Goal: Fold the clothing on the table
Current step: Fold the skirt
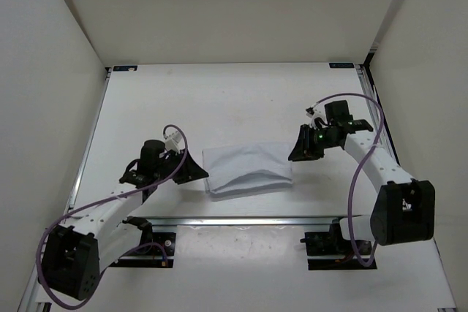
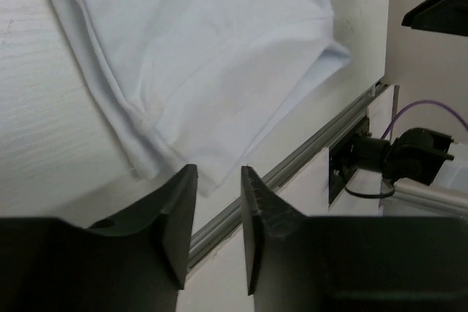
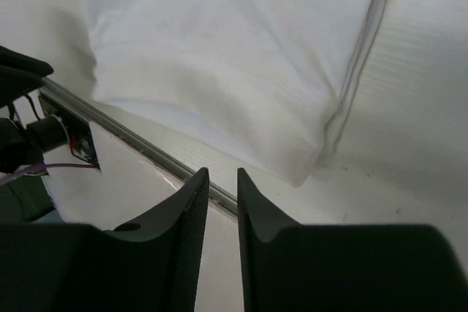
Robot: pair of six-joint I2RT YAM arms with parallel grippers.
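Note:
The clothing lies folded into a small, wrinkled white rectangle on the table, near its front rail. My left gripper sits just off the garment's left edge, open, with nothing between its fingers. In the left wrist view the clothing fills the upper part, and the left gripper shows a gap just short of the cloth's corner. My right gripper sits off the garment's right edge, also open and empty. The right wrist view shows the clothing beyond the right gripper.
An aluminium rail crosses the table's near side just below the garment. Both arm bases are bolted in front of it. White walls close in the table on three sides. Purple cables loop along both arms.

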